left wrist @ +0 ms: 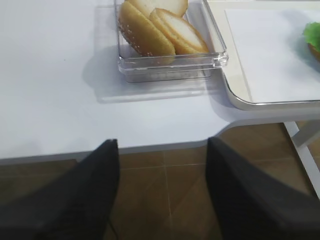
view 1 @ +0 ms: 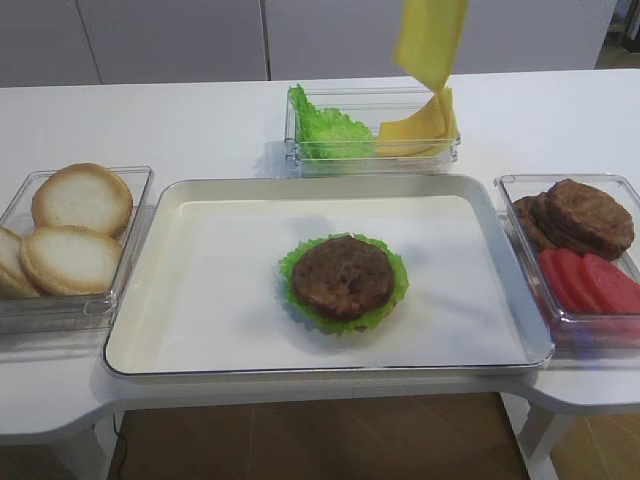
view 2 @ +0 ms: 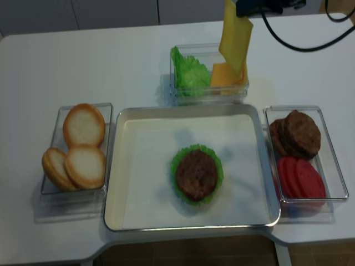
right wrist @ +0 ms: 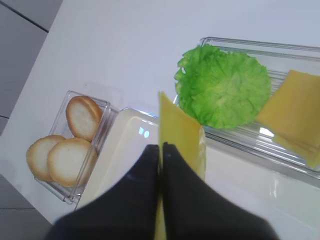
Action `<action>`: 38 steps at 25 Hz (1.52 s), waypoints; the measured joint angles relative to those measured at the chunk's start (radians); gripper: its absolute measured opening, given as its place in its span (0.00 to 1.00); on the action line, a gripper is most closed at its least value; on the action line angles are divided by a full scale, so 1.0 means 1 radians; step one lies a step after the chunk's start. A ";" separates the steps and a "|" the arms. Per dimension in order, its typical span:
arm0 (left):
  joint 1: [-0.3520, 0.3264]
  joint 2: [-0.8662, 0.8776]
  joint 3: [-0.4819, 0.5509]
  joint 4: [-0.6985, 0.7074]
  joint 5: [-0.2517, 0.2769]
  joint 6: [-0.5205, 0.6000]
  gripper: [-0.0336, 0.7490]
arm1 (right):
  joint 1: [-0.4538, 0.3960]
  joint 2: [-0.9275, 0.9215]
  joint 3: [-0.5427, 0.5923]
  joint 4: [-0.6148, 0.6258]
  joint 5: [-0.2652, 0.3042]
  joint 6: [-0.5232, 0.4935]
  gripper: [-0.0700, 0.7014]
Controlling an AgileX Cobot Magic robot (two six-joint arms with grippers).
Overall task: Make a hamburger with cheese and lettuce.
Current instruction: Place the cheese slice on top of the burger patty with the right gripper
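Note:
The hamburger (view 1: 345, 278), a brown patty, lies on the frilly green lettuce (view 1: 392, 262) in the middle of the tray (view 1: 330, 370); it also shows in the realsense view (view 2: 197, 174). My right gripper (right wrist: 161, 146) is shut on a yellow cheese slice (right wrist: 181, 134). The slice hangs edge-down, high above the back container (view 1: 430, 40) (view 2: 236, 41). My left gripper (left wrist: 162, 141) is open and empty. It hangs over the floor just off the table's front left edge.
The clear back container (view 1: 370, 155) holds a bunch of ruffled green leaves (view 1: 325, 128) and stacked cheese slices (view 1: 420, 125). A box of bun halves (view 1: 75, 225) stands left of the tray. A box on the right holds bare patties (view 1: 580, 215) and tomato slices (view 1: 590, 280).

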 joint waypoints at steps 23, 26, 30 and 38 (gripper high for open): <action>0.000 0.000 0.000 0.000 0.000 0.000 0.56 | 0.146 -0.120 0.017 -0.043 0.059 0.000 0.10; 0.000 0.000 0.000 0.000 0.000 0.000 0.56 | 0.178 -0.124 0.017 -0.058 0.073 0.005 0.10; 0.000 0.000 0.000 0.000 0.000 0.000 0.56 | 0.223 -0.146 0.018 -0.122 0.078 0.028 0.10; 0.000 0.000 0.000 0.000 0.000 0.000 0.56 | 0.277 -0.175 0.018 -0.167 0.080 0.053 0.10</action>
